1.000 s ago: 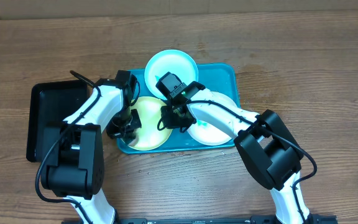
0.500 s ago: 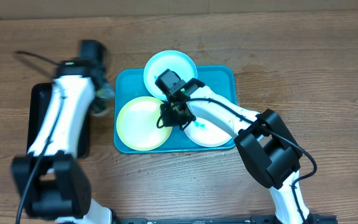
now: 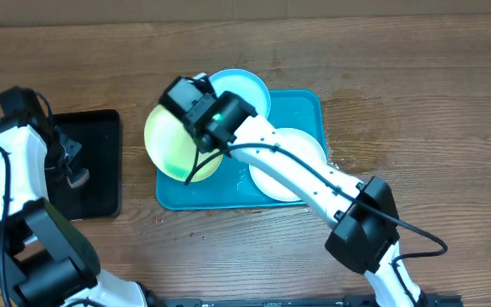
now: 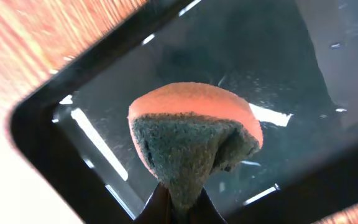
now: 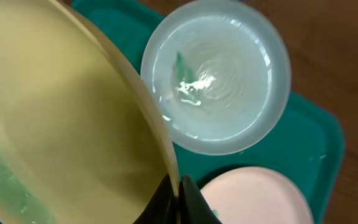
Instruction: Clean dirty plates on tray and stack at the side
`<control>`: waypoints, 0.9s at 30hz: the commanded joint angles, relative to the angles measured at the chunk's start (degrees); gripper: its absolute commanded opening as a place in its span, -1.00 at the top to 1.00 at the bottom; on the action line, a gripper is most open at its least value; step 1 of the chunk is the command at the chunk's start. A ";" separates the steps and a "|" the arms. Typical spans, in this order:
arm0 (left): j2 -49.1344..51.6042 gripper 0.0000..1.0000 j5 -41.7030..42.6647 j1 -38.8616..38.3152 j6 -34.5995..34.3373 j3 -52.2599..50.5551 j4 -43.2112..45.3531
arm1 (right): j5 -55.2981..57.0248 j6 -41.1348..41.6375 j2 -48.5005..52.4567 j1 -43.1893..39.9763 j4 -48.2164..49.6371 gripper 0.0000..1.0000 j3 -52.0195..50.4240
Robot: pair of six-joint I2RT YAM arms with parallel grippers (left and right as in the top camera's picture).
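My right gripper (image 3: 201,130) (image 5: 180,194) is shut on the rim of the yellow-green plate (image 3: 167,141) (image 5: 61,124) and holds it raised and tilted over the left end of the turquoise tray (image 3: 301,111) (image 5: 316,137). On the tray, the light blue plate (image 3: 247,88) (image 5: 216,74) lies at the back with a teal smear at its centre. The white plate (image 3: 284,166) (image 5: 260,199) lies at the right. My left gripper (image 3: 71,170) (image 4: 180,202) is shut on an orange and green sponge (image 3: 77,179) (image 4: 194,137) above the black tray (image 3: 101,170) (image 4: 291,74).
The black tray lies on the wooden table to the left of the turquoise tray. A few water drops glisten on the black tray's bottom. Bare wood runs all round both trays.
My left arm has swung from the yellow-green plate out over the black tray, sponge in its jaws. The right gripper has shut on the yellow-green plate's rim and lifted it up and leftward.
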 commanded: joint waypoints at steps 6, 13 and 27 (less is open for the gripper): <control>6.78 0.92 6.73 0.31 3.74 -1.14 5.07 | 25.22 -13.73 -0.57 4.68 -0.09 0.92 2.14; 7.19 -0.55 6.47 0.33 3.78 -1.11 5.77 | 35.10 -20.92 -0.57 7.43 1.68 0.92 2.14; 6.69 -0.75 12.83 0.31 5.03 15.85 -10.93 | 43.41 -27.80 -0.57 8.22 10.23 0.92 2.14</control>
